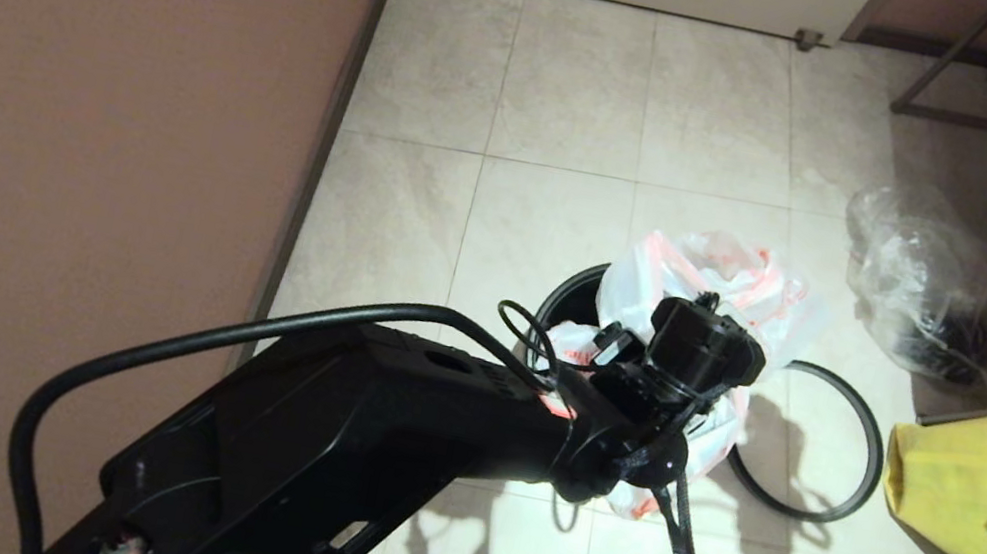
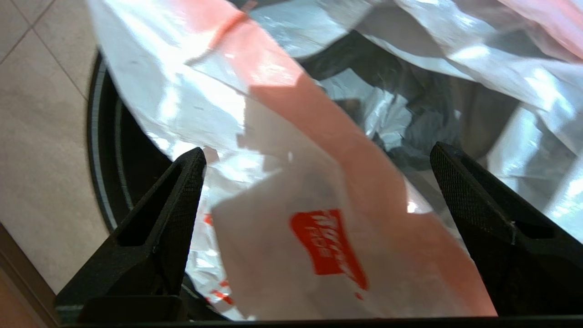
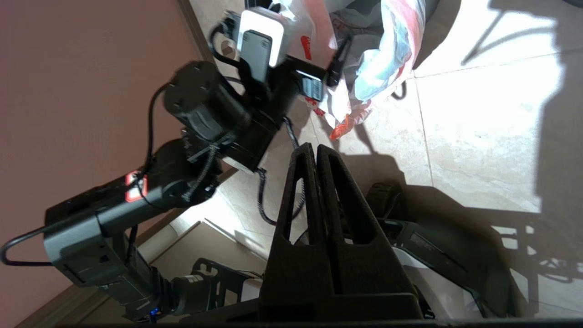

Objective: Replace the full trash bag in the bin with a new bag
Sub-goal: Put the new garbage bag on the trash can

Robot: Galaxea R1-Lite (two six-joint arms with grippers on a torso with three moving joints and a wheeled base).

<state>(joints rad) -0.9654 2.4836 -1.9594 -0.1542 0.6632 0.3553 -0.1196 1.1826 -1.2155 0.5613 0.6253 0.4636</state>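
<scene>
New bag (image 1: 737,279) in the bin (image 1: 566,300), loose ring (image 1: 868,455) on the floor just right.

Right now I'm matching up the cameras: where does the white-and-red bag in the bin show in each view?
Head view: white-and-red bag at centre, behind the left wrist.
Left wrist view: fills the picture between open fingers.
Right wrist view: top centre.
Shared landmark: pale floor tiles.

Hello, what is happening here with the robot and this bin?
The robot is changing the bin's bag. Its left gripper hangs over the bin, jaws wide open on either side of the white-and-red trash bag, not yet closed on it. The bag is still in the bin. The bin's loose ring lies on the floor beside it. The right gripper waits shut, holding nothing.
</scene>
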